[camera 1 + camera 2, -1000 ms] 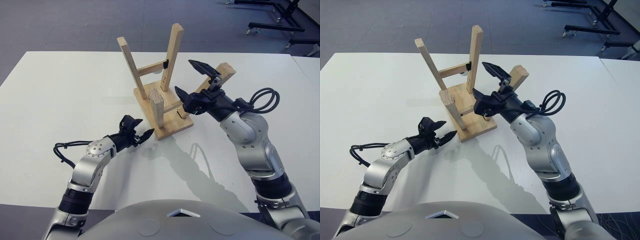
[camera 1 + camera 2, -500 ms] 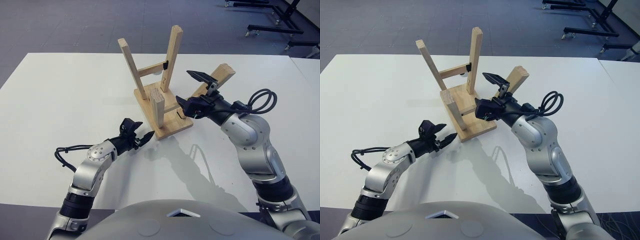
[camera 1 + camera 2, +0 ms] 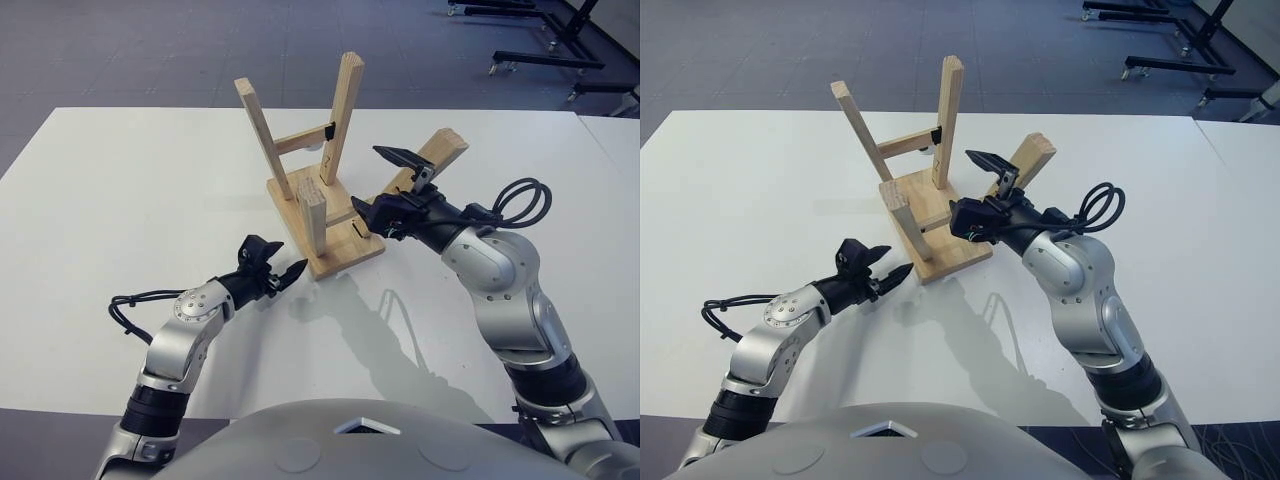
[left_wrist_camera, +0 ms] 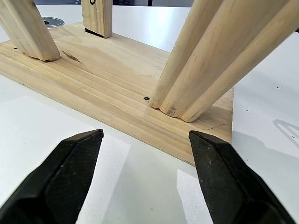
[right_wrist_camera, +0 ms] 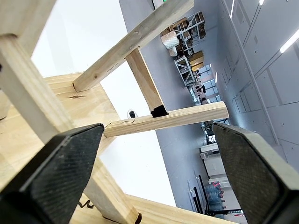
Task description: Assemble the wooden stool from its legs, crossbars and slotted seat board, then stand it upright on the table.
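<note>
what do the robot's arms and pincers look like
The left arm and right arm are rounded silver-grey shells, each with a black band. The left pincer and right pincer are black, each with two tapered fingers. A black cable loops out near each wrist: left cable, right cable.

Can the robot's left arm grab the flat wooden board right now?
Probably yes. The left gripper is open and sits right by the near corner of the seat board, with nothing between them.

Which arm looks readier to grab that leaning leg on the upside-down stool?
Right, probably: its open tool is beside the leaning leg, while the left tool sits low by the seat board's near corner.
</note>
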`<state>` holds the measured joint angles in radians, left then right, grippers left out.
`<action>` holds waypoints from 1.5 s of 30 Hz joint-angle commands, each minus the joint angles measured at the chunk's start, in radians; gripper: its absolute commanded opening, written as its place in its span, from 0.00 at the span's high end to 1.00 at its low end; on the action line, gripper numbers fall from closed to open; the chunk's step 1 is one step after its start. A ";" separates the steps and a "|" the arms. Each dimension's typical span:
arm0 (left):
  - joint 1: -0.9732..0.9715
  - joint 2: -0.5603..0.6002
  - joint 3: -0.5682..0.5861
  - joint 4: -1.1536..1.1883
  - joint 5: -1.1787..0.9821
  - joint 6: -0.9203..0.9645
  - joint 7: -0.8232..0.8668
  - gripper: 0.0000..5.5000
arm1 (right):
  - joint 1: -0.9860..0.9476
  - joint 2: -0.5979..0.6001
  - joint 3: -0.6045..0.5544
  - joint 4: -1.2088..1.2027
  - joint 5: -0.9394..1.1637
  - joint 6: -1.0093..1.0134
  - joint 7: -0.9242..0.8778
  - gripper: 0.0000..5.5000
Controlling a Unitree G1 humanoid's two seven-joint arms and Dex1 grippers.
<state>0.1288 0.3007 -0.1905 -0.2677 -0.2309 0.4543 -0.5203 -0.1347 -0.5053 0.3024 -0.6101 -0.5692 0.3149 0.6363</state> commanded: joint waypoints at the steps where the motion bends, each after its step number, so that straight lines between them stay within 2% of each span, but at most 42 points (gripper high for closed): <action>1: -0.011 0.012 0.011 0.013 -0.002 -0.005 -0.007 0.39 | 0.018 0.019 0.026 0.068 0.031 -0.052 -0.024 0.22; 5: -0.012 0.015 0.017 0.017 -0.001 -0.009 -0.015 0.39 | -0.045 0.079 -0.056 0.067 0.068 -0.149 -0.168 0.22; 14: -0.022 0.022 0.023 0.033 0.002 -0.018 -0.029 0.39 | -0.106 0.087 -0.110 0.069 0.051 -0.247 -0.265 0.22; 21: -0.039 0.026 0.014 0.042 0.003 -0.018 -0.041 0.39 | -0.011 0.005 -0.028 0.161 -0.111 -0.206 -0.193 0.22; 25: -0.043 0.035 0.016 0.047 0.002 -0.016 -0.051 0.39 | 0.055 0.004 0.017 0.158 -0.113 -0.162 -0.117 0.22; 32: -0.038 0.017 0.024 0.054 0.005 -0.027 -0.032 0.39 | 0.013 0.015 -0.009 0.161 -0.070 -0.179 -0.124 0.22; 34: -0.038 0.013 0.024 0.055 0.004 -0.031 -0.027 0.39 | -0.017 0.040 -0.048 0.164 -0.010 -0.208 -0.160 0.22; 38: -0.032 0.012 0.038 0.055 -0.005 -0.043 -0.025 0.39 | -0.130 0.137 -0.188 0.172 0.263 -0.300 -0.224 0.22; 42: -0.031 0.016 0.067 0.037 -0.024 -0.049 -0.031 0.39 | -0.230 0.155 -0.314 0.220 0.433 -0.343 -0.260 0.22; 45: 0.015 0.030 0.111 -0.060 -0.048 -0.055 -0.017 0.39 | -0.283 0.153 -0.453 0.300 0.542 -0.281 -0.314 0.22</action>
<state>0.1103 0.3148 -0.1138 -0.2504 -0.2612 0.4071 -0.5471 -0.3811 -0.3490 -0.0602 -0.3643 -0.0957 -0.0181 0.3517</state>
